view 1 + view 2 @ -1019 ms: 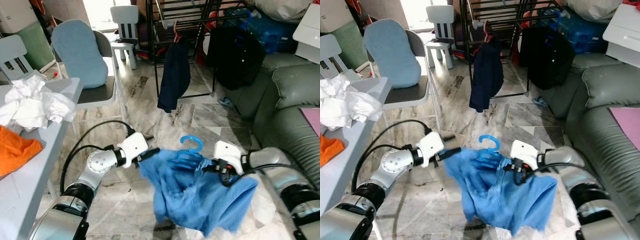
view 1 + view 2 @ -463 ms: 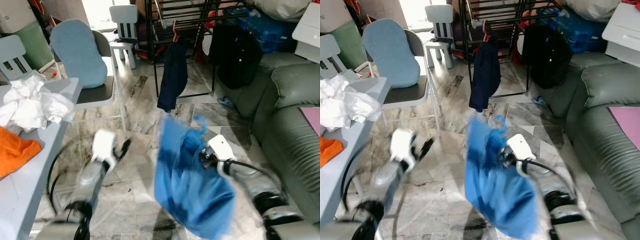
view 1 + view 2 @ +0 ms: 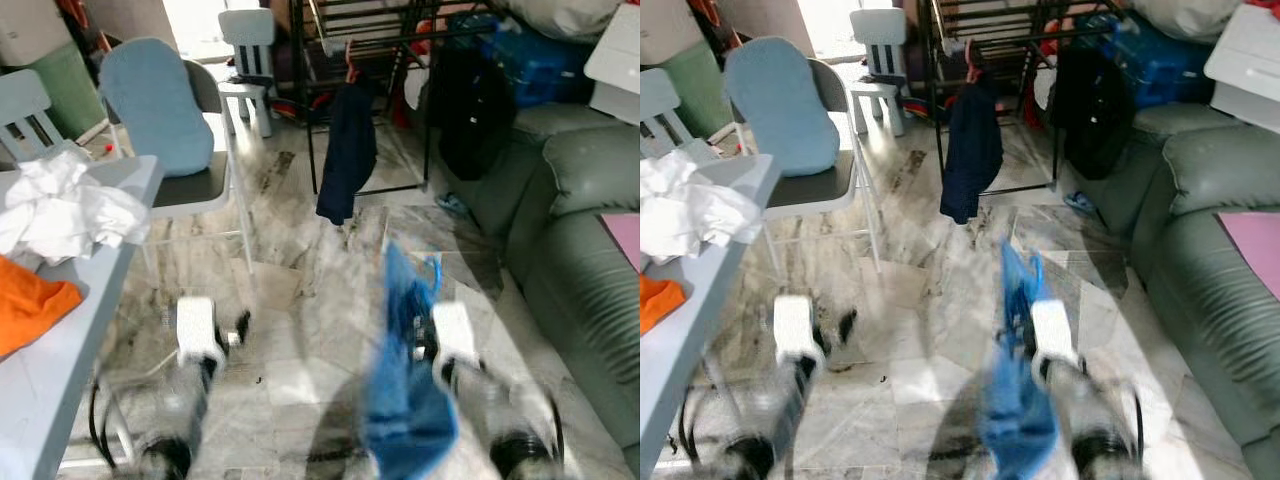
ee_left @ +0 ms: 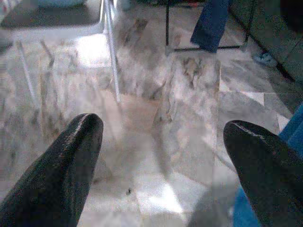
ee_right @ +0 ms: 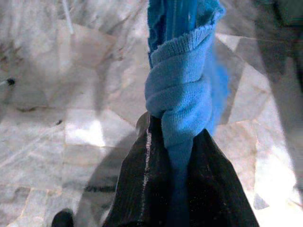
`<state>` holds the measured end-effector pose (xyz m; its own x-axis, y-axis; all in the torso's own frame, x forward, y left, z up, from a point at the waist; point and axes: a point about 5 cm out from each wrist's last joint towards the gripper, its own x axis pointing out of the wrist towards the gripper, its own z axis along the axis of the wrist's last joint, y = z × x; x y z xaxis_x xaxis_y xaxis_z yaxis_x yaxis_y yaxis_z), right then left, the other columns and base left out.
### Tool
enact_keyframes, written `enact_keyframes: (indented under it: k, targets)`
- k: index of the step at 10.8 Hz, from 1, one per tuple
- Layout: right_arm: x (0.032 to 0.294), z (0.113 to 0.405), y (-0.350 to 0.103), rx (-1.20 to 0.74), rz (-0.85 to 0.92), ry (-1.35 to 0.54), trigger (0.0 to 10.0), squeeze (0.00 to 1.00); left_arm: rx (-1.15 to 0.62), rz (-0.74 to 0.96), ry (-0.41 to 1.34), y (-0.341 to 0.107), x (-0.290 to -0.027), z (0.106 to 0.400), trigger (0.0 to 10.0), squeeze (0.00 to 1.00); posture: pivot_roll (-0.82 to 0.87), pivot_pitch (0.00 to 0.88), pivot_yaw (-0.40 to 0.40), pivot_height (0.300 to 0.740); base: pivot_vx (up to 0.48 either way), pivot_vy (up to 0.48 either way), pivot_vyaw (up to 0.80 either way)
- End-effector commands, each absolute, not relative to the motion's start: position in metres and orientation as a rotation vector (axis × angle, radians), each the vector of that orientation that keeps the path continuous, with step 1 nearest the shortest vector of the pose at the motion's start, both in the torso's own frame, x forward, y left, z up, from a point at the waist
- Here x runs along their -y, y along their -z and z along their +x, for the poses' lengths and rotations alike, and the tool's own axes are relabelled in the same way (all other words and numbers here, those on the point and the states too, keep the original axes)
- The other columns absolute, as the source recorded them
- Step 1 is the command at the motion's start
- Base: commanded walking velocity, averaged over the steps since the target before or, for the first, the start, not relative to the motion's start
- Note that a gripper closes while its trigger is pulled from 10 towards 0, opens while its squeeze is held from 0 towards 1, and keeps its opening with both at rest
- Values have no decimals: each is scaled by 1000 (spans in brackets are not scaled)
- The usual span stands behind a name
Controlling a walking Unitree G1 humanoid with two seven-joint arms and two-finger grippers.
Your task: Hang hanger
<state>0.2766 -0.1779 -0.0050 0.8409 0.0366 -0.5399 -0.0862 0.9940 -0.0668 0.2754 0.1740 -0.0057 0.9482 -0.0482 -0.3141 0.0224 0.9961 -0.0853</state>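
Observation:
A blue knit garment [image 3: 405, 390] on a blue hanger [image 3: 432, 270] hangs in a narrow bunch above the marble floor, blurred by motion. My right gripper [image 3: 422, 342] is shut on it; the right wrist view shows the blue fabric [image 5: 177, 94] pinched between the black fingers [image 5: 142, 179]. My left gripper [image 3: 238, 324] is low at the left, well apart from the garment. In the left wrist view the left gripper [image 4: 164, 126] is open with only floor between its fingers. The black clothes rack [image 3: 375, 25] stands at the back, with a navy garment [image 3: 346, 150] hanging on it.
A chair with a light blue cushion [image 3: 160, 105] stands at the left back. A grey table [image 3: 70, 300] at the left holds white cloth [image 3: 65, 210] and orange cloth [image 3: 30, 300]. A grey-green sofa [image 3: 590, 230] lines the right. A black garment [image 3: 470, 110] hangs on the rack.
The left gripper has let go of the blue garment and swung away to the left. The garment now hangs straight down from the right gripper, which has moved down.

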Motion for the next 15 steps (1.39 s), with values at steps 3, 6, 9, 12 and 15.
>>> enact_keyframes:
  k: [3,6,9,12,15]
  targets:
    - [186,285,-21,-445,-139,40,0,0,-294,-111,36,0,-168,281,10000,0,-255,0,84,740,0,0,0]
    - [206,282,-41,-371,-165,156,0,0,-177,-189,36,-21,-167,293,10000,0,-276,0,109,740,90,0,0]
    - [204,275,-43,-362,-154,163,0,0,-150,-238,6,-24,-167,289,10000,0,-303,0,112,740,330,0,0]
    - [204,275,-43,-362,-154,163,0,0,-150,-238,6,-24,-167,289,10000,0,-303,0,112,740,356,0,0]
    - [204,275,-43,-362,-154,163,0,0,-150,-238,6,-24,-167,289,10000,0,-303,0,112,740,356,0,0]
